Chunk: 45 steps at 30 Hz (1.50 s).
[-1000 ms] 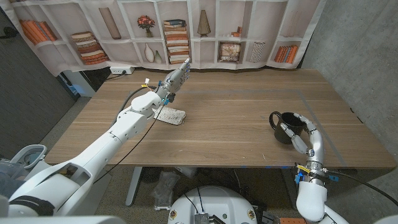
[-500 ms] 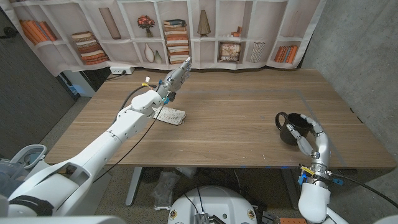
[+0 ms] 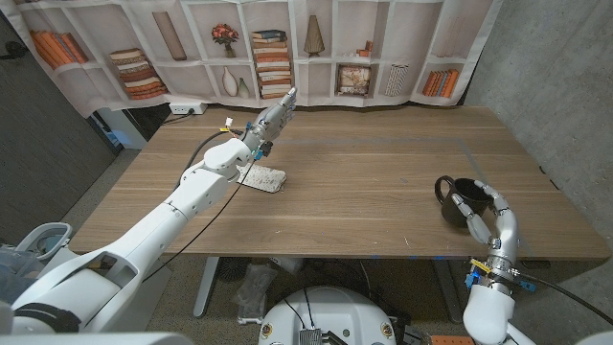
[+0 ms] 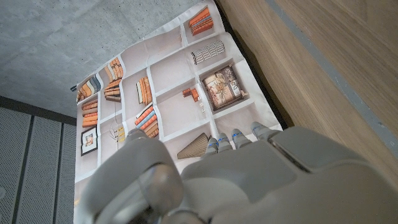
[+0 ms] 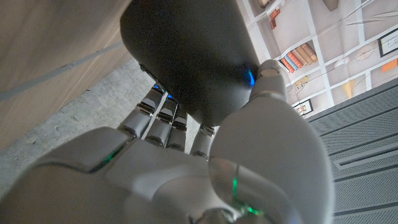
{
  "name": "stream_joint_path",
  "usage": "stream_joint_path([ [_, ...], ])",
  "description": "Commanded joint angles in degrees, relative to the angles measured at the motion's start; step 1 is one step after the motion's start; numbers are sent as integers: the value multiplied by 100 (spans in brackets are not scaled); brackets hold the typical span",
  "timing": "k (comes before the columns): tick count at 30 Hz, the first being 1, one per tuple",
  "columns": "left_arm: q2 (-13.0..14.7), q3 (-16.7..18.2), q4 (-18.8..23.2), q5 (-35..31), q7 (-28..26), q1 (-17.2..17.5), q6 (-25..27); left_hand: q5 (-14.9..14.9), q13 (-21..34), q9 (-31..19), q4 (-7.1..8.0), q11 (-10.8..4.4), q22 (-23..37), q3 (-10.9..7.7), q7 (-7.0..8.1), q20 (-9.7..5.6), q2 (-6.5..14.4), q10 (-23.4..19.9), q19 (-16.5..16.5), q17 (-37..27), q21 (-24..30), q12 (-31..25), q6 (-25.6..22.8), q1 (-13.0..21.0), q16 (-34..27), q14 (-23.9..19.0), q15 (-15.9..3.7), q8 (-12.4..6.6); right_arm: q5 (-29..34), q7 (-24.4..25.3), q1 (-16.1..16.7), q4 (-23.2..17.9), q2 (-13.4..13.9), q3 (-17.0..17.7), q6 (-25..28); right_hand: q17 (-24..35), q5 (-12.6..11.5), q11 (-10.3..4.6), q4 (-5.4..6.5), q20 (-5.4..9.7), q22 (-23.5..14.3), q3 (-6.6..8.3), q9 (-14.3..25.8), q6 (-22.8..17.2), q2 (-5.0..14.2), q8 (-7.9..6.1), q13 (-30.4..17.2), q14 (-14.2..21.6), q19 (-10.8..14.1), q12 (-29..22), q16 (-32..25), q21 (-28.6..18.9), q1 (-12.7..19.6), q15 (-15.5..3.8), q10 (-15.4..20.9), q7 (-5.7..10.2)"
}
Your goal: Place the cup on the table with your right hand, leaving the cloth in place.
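Observation:
A black cup (image 3: pixel 458 199) with its handle toward picture left is in my right hand (image 3: pixel 490 218), near the table's right front corner. The fingers wrap its side. Whether its base touches the wood I cannot tell. In the right wrist view the cup (image 5: pixel 186 56) fills the space above my right hand (image 5: pixel 186 168), thumb on one side and fingers on the other. A crumpled whitish cloth (image 3: pixel 261 176) lies on the left half of the table. My left hand (image 3: pixel 273 117) hangs above and just beyond it, fingers stretched out, holding nothing. The left wrist view shows my left hand (image 4: pixel 249 180) from behind.
The wooden table (image 3: pixel 364 192) ends close to the cup at the front and right. A printed bookshelf backdrop (image 3: pixel 287 48) hangs behind the far edge. Thin tape lines (image 3: pixel 479 158) mark a rectangle on the right half of the tabletop.
My right hand has carried the cup to the right and slightly toward the front edge. The left arm and the cloth have stayed where they were.

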State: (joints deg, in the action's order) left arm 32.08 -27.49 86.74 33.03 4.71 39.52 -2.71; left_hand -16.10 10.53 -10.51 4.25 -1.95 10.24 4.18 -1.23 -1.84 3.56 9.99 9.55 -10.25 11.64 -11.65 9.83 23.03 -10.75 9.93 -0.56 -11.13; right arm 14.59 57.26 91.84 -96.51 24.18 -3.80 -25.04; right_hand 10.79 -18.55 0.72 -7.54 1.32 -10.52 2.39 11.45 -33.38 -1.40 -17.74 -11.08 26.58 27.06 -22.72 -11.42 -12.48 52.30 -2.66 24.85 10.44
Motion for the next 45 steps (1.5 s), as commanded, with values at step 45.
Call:
stream_joint_path([
  [45,-62,-145,135,-111,-163,-63,299,6,16,-17,5,7,19,94,-39,-260,39,198,779,-30,-17,10,69,42,-2,491,42,-9,-578,-109,-334,738,81,-63,-147,23,53,-1163,119,-94,-22,46,18,-89,573,88,-14,37,-82,16,9,43,433,-646,1325,54],
])
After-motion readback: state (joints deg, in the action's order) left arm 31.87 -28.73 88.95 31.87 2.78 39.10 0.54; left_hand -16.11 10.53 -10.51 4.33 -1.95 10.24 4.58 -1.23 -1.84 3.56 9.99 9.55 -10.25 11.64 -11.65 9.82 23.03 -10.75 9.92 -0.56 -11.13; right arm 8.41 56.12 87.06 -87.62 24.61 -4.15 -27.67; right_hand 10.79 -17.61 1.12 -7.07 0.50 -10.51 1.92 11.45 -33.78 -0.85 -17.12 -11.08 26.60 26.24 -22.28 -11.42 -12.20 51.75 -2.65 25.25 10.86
